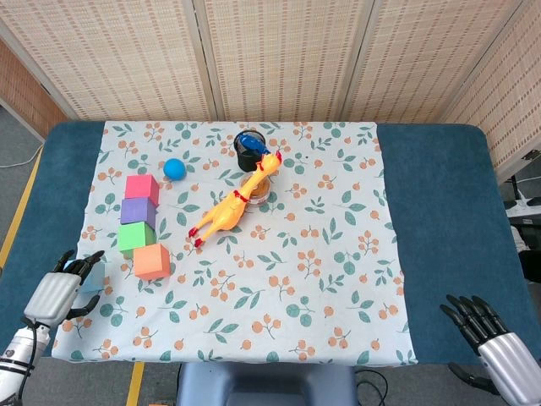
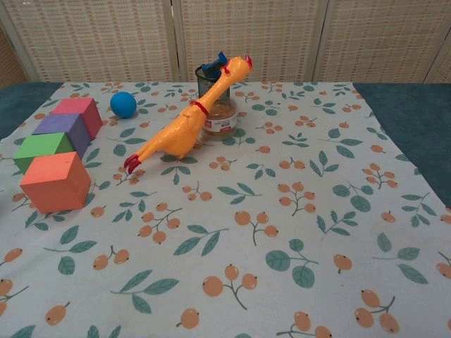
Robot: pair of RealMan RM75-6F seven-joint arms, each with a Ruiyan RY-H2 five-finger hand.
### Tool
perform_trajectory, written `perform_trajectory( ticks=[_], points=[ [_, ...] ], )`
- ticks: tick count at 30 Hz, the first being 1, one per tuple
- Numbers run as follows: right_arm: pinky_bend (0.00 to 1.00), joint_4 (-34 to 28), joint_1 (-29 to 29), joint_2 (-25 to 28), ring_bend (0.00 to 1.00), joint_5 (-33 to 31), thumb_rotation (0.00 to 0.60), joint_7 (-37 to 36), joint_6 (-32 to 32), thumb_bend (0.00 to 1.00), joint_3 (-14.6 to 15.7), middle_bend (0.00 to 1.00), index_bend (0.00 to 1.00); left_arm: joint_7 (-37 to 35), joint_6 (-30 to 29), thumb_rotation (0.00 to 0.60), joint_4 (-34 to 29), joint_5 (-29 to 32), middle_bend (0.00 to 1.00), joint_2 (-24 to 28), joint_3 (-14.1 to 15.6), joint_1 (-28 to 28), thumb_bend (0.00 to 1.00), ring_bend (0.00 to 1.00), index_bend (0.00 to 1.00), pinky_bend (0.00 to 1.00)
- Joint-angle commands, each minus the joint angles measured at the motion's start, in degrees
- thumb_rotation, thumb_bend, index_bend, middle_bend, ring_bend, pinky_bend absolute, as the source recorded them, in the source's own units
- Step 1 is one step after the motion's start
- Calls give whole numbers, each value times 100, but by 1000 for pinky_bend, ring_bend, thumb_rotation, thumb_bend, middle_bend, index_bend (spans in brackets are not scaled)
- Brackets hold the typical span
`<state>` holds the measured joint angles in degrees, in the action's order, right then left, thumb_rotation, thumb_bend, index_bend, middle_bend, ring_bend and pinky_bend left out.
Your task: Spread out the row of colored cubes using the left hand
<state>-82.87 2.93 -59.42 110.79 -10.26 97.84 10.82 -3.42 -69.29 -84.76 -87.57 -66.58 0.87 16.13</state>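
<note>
Cubes sit in a row at the cloth's left side, running 12 to 6 in head view: pink cube (image 1: 142, 187) farthest, then purple cube (image 1: 138, 211), green cube (image 1: 136, 237), orange cube (image 1: 152, 260) nearest. Neighbours look touching or nearly so; gaps hard to read. Orange one is offset slightly toward 3 from the line. In chest view the same row shows at far left, orange (image 2: 55, 181) in front partly covering green (image 2: 41, 149); purple (image 2: 65, 129) and pink (image 2: 79, 113) are each partly hidden by the one ahead.

Left hand (image 1: 66, 284) is at about 8 o'clock from the orange cube, near it but apart, on the cloth's left edge. Fingers extended and apart, holding nothing. Forearm cut off by frame corner. Not seen in chest view.

Right hand (image 1: 489, 340) is at far 4 o'clock, well apart, over blue table (image 1: 439, 220); fingers spread, empty, partly cut off at bottom edge.

Blue ball (image 1: 174, 168) at 2 o'clock of the pink cube. Rubber chicken (image 1: 235, 208) lies diagonally mid-cloth, neck leaning on a jar (image 2: 220, 121) that it partly hides; label unreadable. Black mesh cup (image 1: 250, 150) behind, with something blue inside, unclear what.

Floral cloth (image 1: 321, 279) covers the table's middle.
</note>
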Motion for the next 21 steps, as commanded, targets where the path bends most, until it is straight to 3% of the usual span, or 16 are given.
perform_trajectory(
  ticks=[1,9,16,21],
  points=[
    [0,-4,-1,-2,0,19,600,6,0,113,12,0,0,-39,98,600,-75,-282,163,-134,7,256,402,245,0,15],
    [0,14,44,39,0,56,600,-53,168,113,10,0,0,988,1077,600,-306,642,141,-307,-214,669,400,245,0,15],
    [0,25,37,40,0,77,600,-74,163,113,20,0,0,1377,1188,600,-363,1000,138,-372,-223,708,395,278,0,21],
    [0,18,31,38,0,52,600,-79,145,114,11,0,0,1346,1216,600,-419,933,130,-444,-215,785,393,318,0,27]
  ],
)
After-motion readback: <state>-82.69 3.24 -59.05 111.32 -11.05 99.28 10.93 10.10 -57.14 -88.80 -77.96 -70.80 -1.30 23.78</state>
